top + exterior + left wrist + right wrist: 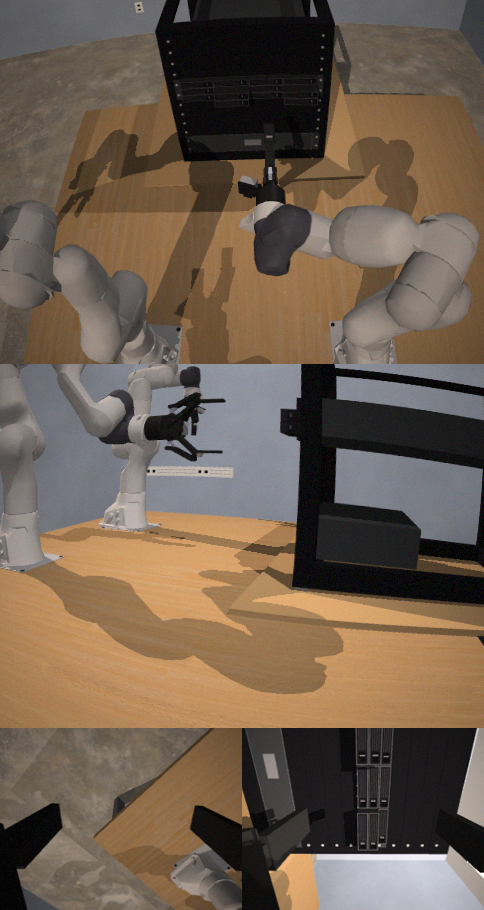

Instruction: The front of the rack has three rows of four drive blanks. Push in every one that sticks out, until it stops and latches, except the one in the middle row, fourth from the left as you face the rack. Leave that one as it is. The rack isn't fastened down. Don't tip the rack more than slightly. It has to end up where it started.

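The black rack [250, 55] [311, 489] stands upright, its front towards the arms. Its drive blanks show as three rows in the top view. The middle-row fourth blank [300, 94] [373, 829] and bottom-row fourth blank [300, 101] [362, 829] stick out; the top-row fourth blank [300, 81] [382, 825] looks flush. The bottom-row second blank [231, 103] also appears to stick out, as does the one above it. Other depths are hard to tell. My right gripper [222, 426] [373, 820] is open, before the rack, touching nothing. My left gripper [127, 816] is open, away from the rack.
A lower panel [215, 143] [276, 793] with a pale label crosses the rack front. The rack stands on a low wooden base [280, 599] on the table [125, 250] [125, 674]. A dark box [367, 539] sits low inside it. The left arm [27, 255] stays at the table's left side.
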{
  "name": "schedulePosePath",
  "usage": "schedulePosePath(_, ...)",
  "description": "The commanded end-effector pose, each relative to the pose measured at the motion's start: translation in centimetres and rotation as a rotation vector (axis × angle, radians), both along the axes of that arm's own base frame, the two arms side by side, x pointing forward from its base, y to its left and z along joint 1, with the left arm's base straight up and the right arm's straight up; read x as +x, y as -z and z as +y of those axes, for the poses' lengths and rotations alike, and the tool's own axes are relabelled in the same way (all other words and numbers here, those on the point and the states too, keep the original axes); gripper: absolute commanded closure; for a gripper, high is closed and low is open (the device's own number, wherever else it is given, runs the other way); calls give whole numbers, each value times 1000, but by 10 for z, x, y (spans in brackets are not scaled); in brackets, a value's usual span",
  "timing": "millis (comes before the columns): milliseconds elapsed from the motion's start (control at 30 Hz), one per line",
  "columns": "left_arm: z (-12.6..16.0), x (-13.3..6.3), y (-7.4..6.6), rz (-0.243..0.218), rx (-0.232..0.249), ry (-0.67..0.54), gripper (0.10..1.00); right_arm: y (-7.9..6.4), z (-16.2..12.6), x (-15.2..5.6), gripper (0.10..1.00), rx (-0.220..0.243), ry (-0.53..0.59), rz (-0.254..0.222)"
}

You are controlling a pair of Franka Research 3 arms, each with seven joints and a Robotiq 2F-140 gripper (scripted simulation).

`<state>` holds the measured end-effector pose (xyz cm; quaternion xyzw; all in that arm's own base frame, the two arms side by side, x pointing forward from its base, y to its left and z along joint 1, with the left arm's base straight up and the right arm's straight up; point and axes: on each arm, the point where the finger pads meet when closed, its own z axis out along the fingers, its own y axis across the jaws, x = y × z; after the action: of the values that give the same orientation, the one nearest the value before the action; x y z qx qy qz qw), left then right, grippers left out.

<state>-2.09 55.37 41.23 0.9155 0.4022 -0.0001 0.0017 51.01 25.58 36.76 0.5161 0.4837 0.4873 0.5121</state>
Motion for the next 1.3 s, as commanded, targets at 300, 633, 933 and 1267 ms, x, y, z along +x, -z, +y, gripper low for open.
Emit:
schedulePosePath(300,0,-2,-1,1,3,2,98,-1,1,0,98,-7,-5,-1)
schedulePosePath(633,0,-2,-1,1,3,2,98,-3,-1,-20,98,-8,-3,0)
schedulePosePath(933,0,-2,-1,1,3,2,98,-8,-6,-59,98,-8,-3,0)
schedulePosePath(1267,0,-2,-1,1,3,2,98,-14,-12,-113,98,-8,-3,0)
